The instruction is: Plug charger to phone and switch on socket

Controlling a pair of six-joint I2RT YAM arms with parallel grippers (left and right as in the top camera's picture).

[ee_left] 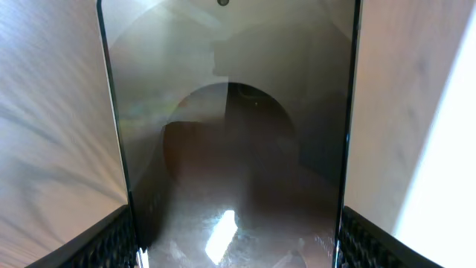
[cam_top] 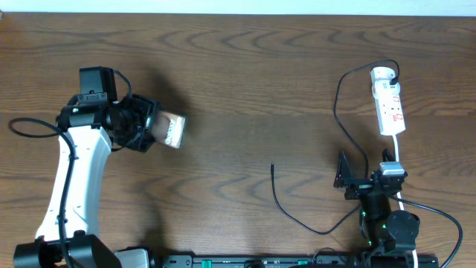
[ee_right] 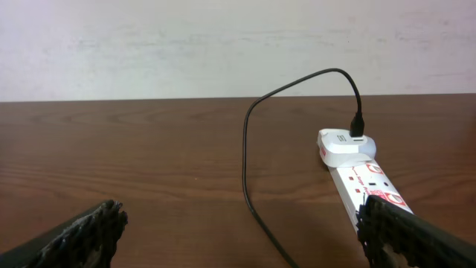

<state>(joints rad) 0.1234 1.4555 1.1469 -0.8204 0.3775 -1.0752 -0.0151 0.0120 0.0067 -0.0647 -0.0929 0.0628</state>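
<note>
My left gripper (cam_top: 151,126) is shut on the phone (cam_top: 172,130), a tan-brown rectangle with white print, and holds it above the table at the left. In the left wrist view the phone's dark glossy face (ee_left: 230,134) fills the space between my fingers (ee_left: 238,249). The charger cable (cam_top: 338,104) runs from a white adapter on the socket's far end, and its plug tip (cam_top: 272,166) lies loose on the table mid-right. The socket (cam_top: 389,103) is a white power strip with red markings at the right. My right gripper (cam_top: 367,177) is open and empty just short of it, with the cable (ee_right: 245,160) and strip (ee_right: 368,182) ahead of its fingers (ee_right: 242,246).
The brown wooden table (cam_top: 245,74) ends at a pale wall at the back (ee_right: 223,45). The strip's white cord (cam_top: 395,152) runs down past my right arm. A black cable loop (cam_top: 22,128) hangs off the left arm.
</note>
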